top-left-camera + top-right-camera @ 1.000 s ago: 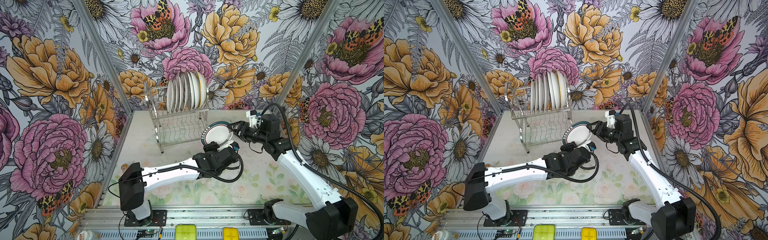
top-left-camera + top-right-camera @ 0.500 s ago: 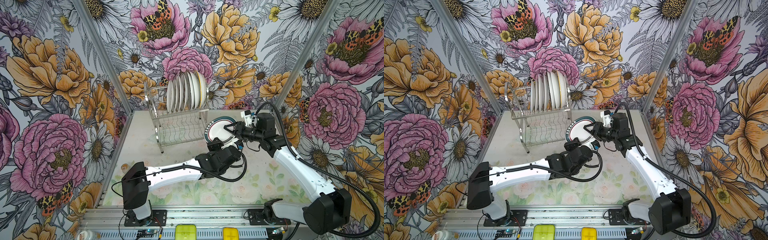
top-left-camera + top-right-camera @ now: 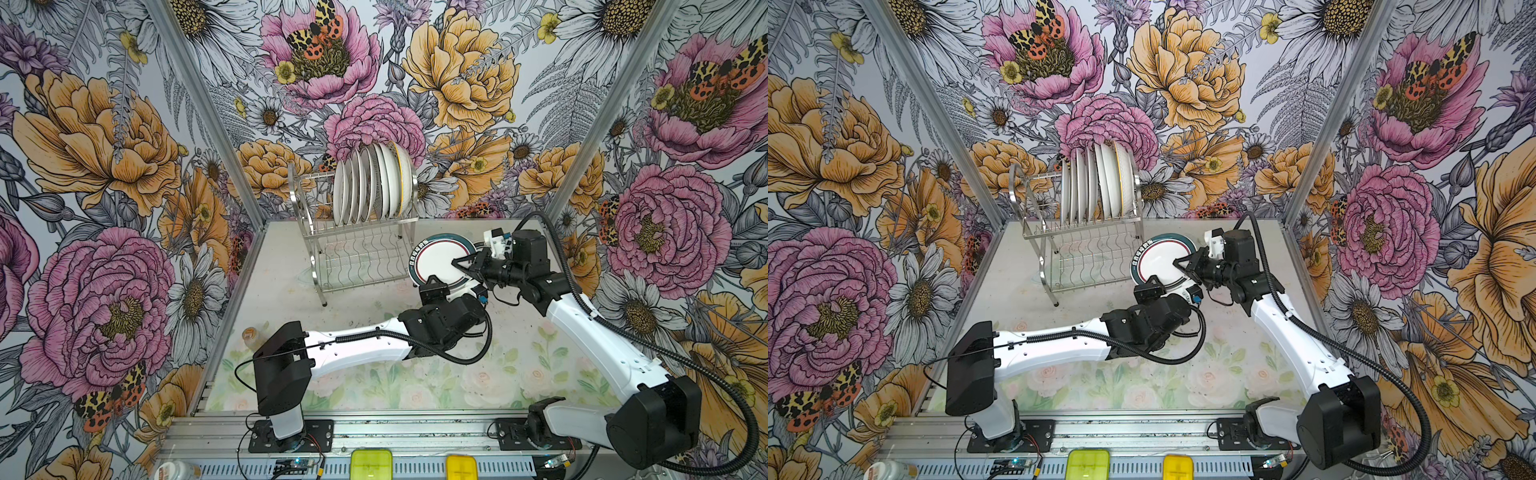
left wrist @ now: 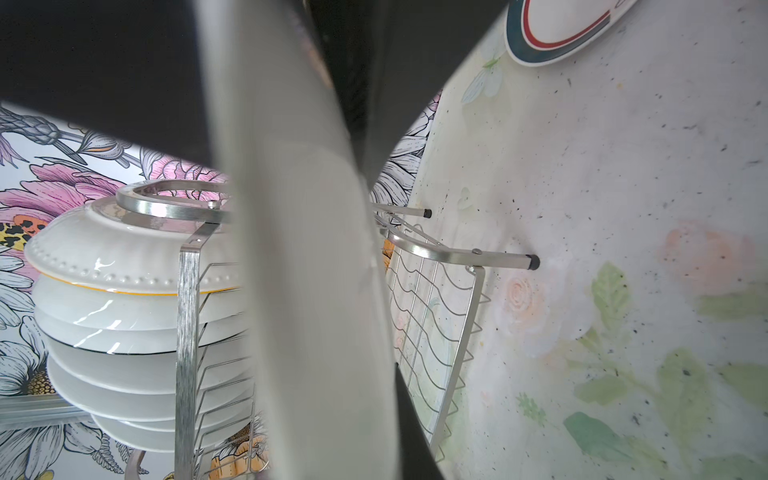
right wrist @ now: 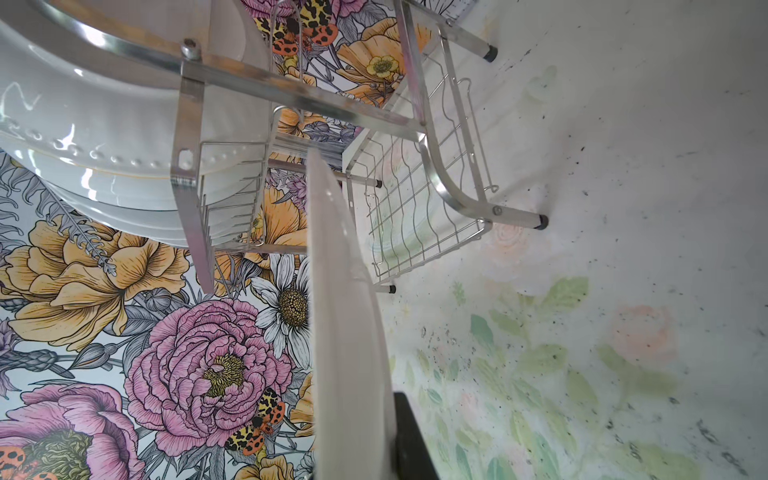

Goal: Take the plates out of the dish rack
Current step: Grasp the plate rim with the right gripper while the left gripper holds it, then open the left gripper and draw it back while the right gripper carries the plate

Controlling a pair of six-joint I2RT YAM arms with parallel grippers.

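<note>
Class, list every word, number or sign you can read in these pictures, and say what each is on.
Plate with the dark rim: a row of white characters, too small to read.
Jar at the front edge: reddish label, too blurred to read.
No other text shows.

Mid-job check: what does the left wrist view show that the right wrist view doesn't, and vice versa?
Left wrist only: a teal-rimmed plate with a red ring inside, only partly in frame. Right wrist only: all four black-capped rack feet; the left wrist view catches just two. Both: the held plate seen edge-on close to the lens, the dish rack with its white racked plates, and the floral tabletop.
</note>
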